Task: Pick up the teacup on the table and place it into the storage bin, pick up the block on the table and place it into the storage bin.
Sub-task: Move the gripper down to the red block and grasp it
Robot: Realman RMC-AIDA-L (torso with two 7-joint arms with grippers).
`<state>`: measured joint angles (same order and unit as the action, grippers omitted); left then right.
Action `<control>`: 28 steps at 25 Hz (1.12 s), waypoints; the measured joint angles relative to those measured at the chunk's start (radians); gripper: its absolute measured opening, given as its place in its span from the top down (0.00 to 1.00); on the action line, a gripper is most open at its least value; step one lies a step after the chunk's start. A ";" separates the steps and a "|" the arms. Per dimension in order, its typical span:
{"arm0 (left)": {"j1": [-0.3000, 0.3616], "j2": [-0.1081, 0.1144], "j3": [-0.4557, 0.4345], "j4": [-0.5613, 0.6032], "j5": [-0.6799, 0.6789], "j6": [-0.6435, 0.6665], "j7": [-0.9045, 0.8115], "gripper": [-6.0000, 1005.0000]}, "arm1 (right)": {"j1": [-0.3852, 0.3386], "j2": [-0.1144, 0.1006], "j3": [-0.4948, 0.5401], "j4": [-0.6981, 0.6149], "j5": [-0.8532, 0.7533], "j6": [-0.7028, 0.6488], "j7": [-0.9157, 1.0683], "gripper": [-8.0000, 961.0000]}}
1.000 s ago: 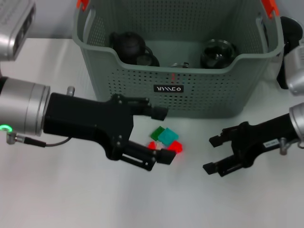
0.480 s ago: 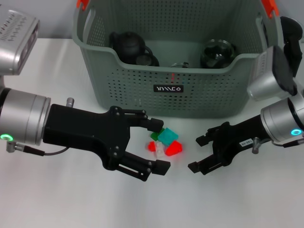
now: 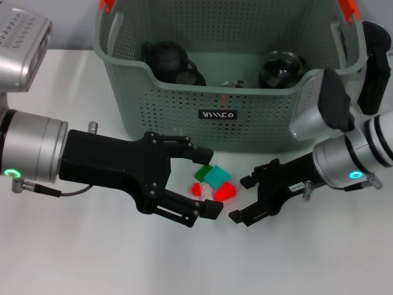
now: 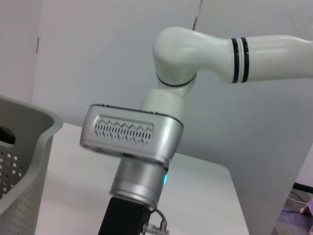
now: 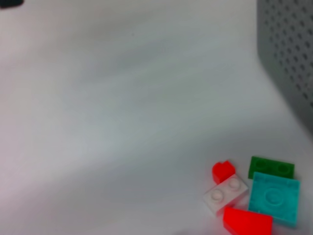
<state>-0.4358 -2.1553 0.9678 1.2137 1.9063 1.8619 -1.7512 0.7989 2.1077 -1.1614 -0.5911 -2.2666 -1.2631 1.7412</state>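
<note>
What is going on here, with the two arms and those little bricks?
Both grippers hang open on either side of a small cluster of blocks on the table, in front of the bin. The left gripper brackets the cluster; the right gripper faces it from the other side. No block is gripped. Dark teaware sits in the bin.

My left gripper (image 3: 206, 181) and right gripper (image 3: 244, 198), both spread wide, flank the blocks (image 3: 212, 182), leaving little room between. The storage bin (image 3: 215, 92) walls off the table's (image 3: 92, 258) far edge. Toward the near edge the table lies bare.
</note>
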 joint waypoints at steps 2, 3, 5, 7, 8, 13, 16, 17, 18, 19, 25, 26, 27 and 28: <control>-0.003 0.000 0.000 -0.005 -0.001 -0.001 0.000 0.05 | 0.001 0.000 -0.040 0.005 0.022 0.021 0.003 0.05; -0.005 0.000 0.000 -0.008 -0.001 -0.002 0.000 0.05 | 0.001 0.000 -0.040 0.005 0.022 0.021 0.003 0.05; -0.006 0.000 0.000 -0.009 -0.002 -0.002 0.000 0.05 | 0.002 0.000 -0.051 0.006 0.032 0.027 0.003 0.05; -0.006 0.000 0.000 -0.010 -0.002 -0.002 0.001 0.05 | 0.002 0.000 -0.057 0.007 0.040 0.030 0.003 0.05; -0.006 0.000 0.000 -0.011 -0.002 -0.002 0.001 0.05 | 0.002 0.000 -0.057 0.007 0.041 0.032 0.003 0.05; -0.006 0.000 0.000 -0.015 -0.003 -0.001 0.001 0.05 | 0.002 0.001 -0.061 0.009 0.046 0.049 0.003 0.05; -0.006 0.000 0.000 -0.018 -0.003 -0.001 0.001 0.05 | 0.002 0.002 -0.078 0.009 0.068 0.062 0.002 0.05; -0.006 0.000 0.000 -0.018 -0.003 -0.001 0.001 0.05 | 0.001 0.002 -0.089 0.009 0.082 0.069 0.000 0.05; -0.006 0.000 0.000 -0.019 -0.003 -0.001 0.001 0.05 | -0.001 0.002 -0.101 0.010 0.095 0.071 -0.003 0.05; -0.006 0.000 0.000 -0.019 -0.003 -0.001 0.001 0.05 | -0.003 0.001 -0.113 0.010 0.108 0.079 -0.005 0.05; -0.007 0.000 0.000 -0.020 -0.003 -0.005 0.001 0.05 | -0.008 0.002 -0.158 0.011 0.135 0.108 -0.008 0.05; -0.008 0.000 0.000 -0.021 -0.003 -0.006 0.001 0.05 | -0.008 0.003 -0.160 0.011 0.136 0.110 -0.008 0.05; -0.008 0.000 0.000 -0.021 -0.003 -0.006 0.001 0.05 | -0.009 0.003 -0.160 0.011 0.137 0.110 -0.008 0.05; -0.009 0.000 0.000 -0.021 -0.003 -0.006 0.001 0.05 | -0.009 0.003 -0.161 0.012 0.139 0.110 -0.009 0.05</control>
<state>-0.4445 -2.1552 0.9680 1.1932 1.9036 1.8556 -1.7502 0.7901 2.1107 -1.3222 -0.5788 -2.1278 -1.1533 1.7327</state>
